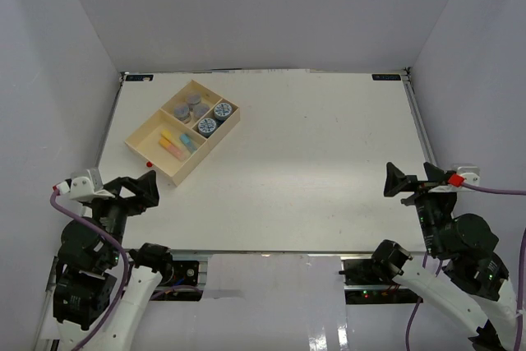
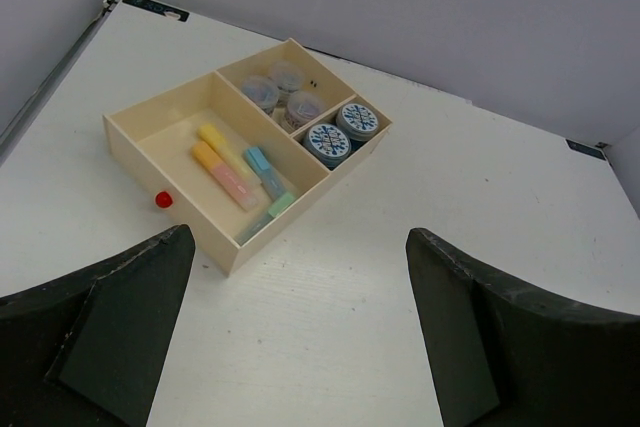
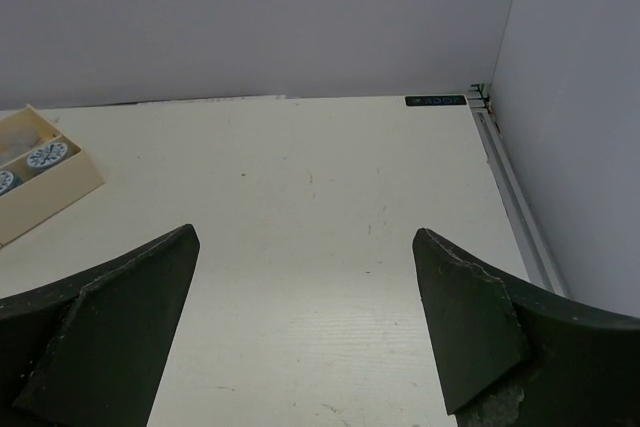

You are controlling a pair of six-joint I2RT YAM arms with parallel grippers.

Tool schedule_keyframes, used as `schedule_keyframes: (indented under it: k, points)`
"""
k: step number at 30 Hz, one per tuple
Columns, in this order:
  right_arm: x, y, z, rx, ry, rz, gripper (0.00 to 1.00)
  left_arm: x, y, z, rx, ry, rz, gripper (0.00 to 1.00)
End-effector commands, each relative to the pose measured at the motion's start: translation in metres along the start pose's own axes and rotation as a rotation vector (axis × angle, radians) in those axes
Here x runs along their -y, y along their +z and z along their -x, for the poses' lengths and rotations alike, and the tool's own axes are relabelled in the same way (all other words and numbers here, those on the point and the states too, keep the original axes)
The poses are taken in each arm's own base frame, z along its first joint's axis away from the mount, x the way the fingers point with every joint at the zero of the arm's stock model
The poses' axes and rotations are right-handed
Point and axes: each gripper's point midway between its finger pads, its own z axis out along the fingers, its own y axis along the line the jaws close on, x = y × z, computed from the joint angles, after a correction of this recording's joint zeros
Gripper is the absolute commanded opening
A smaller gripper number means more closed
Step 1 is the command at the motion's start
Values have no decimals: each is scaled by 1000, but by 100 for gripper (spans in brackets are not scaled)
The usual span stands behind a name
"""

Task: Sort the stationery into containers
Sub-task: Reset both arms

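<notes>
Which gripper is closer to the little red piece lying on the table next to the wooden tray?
Left. The left gripper hangs open just on the near side of the red piece; the right gripper is across the table by its right edge.

Bright even light, soft shadows, sharp
</notes>
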Motion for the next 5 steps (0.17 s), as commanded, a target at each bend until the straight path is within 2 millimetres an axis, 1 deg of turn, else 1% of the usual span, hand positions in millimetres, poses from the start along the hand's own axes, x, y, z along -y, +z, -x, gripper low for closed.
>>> schedule_keyframes:
  k: [1,5]
  points:
    - [-5,4,-2,-7,-6,1,94,0,7,-1,-12,-2,14,98]
    - [-9,6,-5,-17,-16,15,94,0,10,-2,-19,0,15,98]
